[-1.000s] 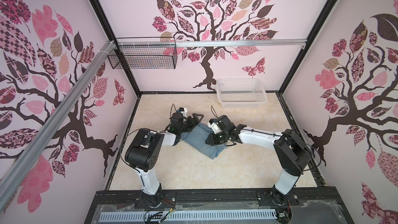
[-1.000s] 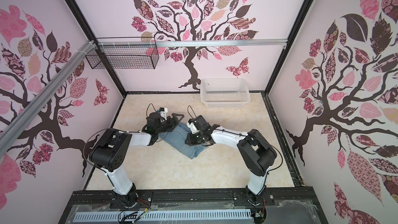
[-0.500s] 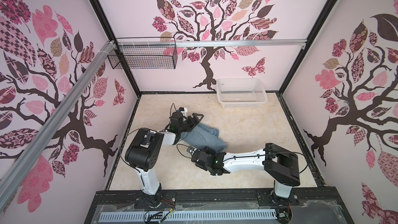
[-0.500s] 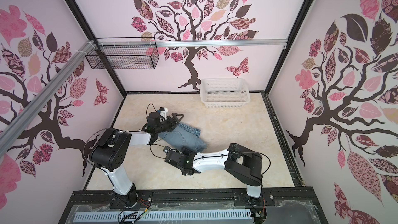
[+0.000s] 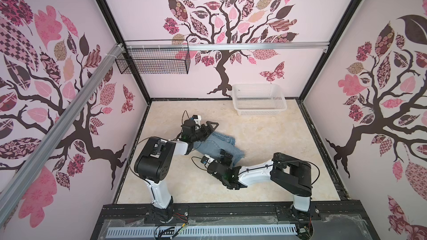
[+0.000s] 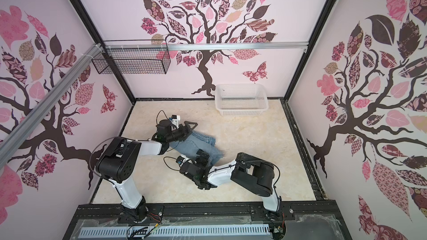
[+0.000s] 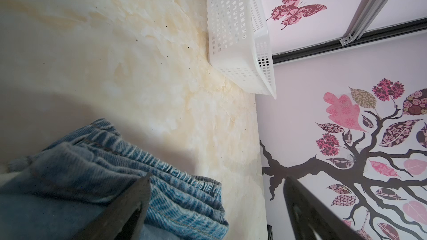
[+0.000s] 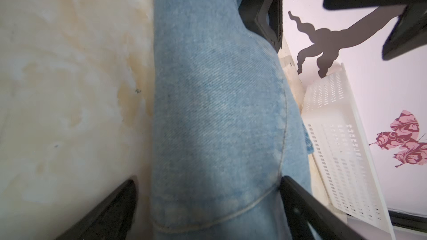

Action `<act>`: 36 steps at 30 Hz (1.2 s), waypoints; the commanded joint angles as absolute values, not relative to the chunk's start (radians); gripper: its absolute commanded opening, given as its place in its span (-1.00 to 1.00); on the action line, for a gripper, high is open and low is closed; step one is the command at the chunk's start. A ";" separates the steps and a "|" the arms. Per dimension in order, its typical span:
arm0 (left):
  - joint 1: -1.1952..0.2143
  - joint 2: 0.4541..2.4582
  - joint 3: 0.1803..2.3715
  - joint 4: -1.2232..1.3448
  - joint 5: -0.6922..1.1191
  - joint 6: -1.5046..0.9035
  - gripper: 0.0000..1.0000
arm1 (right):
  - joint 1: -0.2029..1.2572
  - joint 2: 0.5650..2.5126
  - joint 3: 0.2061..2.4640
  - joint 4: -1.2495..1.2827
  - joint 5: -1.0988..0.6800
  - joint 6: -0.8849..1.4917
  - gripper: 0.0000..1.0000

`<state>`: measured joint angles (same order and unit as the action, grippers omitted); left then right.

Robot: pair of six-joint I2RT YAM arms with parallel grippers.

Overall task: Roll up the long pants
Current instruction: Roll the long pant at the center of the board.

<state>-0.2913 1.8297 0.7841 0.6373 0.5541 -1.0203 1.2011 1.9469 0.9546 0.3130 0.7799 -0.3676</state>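
Well short of the white basket (image 5: 258, 100), the long pants (image 5: 217, 145) lie loosely bundled on the surface (image 5: 265, 139). Right gripper (image 5: 227, 155): fingers apart, straddling the bundle's end away from the basket, likely to regrip. Left gripper (image 5: 209, 128): fingers apart over the waistband, probably steadying.

Two matching arms on show: the left arm (image 5: 159, 188) and right arm (image 5: 254, 176) wear smooth white shells between chunky black joint housings (image 5: 153, 158). Thin black cables (image 5: 183, 116) loop off each wrist, beside a small white-and-blue module (image 5: 196, 118). The left end effector (image 5: 209, 129) and right end effector (image 5: 227, 155) carry black, angular fingers (image 5: 212, 124).
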 commanded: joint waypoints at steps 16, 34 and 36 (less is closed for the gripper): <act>-0.041 1.793 0.804 0.087 0.721 -0.917 0.85 | 0.941 1.959 1.133 -0.228 0.033 -0.083 -1.00; 0.078 1.609 0.805 -0.127 0.703 -0.802 0.87 | 0.866 2.066 1.282 -0.623 -0.329 0.051 -1.00; 0.087 1.610 0.840 -0.125 0.703 -0.811 0.88 | 0.860 2.069 1.277 -0.654 -0.353 0.051 -1.00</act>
